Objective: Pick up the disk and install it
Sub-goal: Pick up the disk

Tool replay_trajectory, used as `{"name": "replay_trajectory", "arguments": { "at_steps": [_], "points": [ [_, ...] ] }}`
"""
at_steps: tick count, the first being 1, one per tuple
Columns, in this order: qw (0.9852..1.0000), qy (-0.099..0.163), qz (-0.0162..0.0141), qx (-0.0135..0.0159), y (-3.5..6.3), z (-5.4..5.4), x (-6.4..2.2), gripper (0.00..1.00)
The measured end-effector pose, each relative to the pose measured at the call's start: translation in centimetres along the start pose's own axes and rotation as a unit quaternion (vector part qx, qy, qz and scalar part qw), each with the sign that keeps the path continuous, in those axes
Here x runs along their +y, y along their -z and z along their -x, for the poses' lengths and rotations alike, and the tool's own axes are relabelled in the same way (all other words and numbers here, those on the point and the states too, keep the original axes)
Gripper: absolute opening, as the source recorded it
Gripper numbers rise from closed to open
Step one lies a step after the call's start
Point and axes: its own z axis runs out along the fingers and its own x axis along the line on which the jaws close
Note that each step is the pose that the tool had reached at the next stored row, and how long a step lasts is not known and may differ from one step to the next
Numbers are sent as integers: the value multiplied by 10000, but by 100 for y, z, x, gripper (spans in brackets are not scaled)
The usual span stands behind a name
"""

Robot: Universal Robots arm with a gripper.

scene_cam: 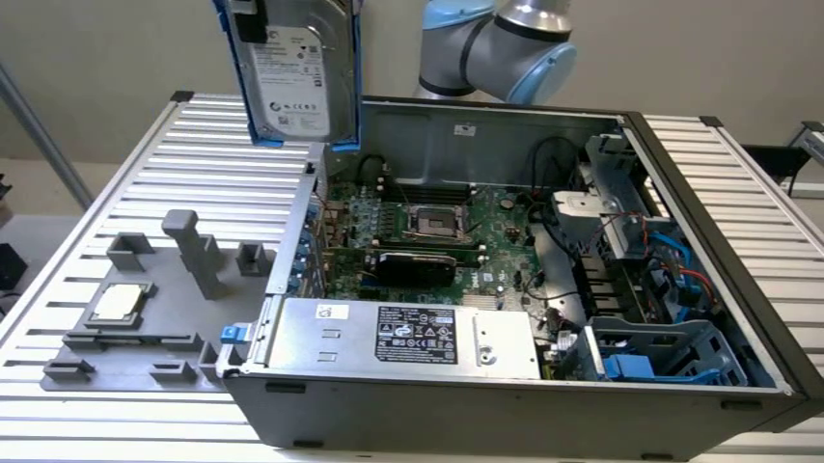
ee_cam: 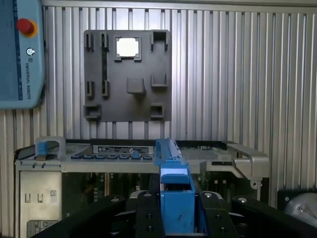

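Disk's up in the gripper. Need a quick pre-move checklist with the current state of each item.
1. Grip on disk: ok, clamped edge-on in the gripper.
2. Disk clear of the grey fixture plate: ok, up in the air.
3. Case open: ok, inside exposed.
4. Disk over the blue drive cage: not ok, cage is at the exterior view's right, disk at its left.
5. Cage free of obstructions: cannot tell.

Computer case [scene_cam: 515, 415] is sitting open on the slatted table [scene_cam: 142, 154]. Fixture plate [scene_cam: 161, 323] is lying beside it at the exterior view's left, a chip [scene_cam: 116, 303] resting on it. The disk [scene_cam: 299, 77] is hanging above the case's far corner on that side.
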Motion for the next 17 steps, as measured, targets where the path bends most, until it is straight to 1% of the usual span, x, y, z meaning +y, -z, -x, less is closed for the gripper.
{"name": "replay_trajectory", "arguments": {
  "at_steps": [7,17],
  "points": [
    [10000,0,0,-6,46,-44,-315,32],
    [10000,1,0,-11,67,-171,-773,32]
  ]
}}
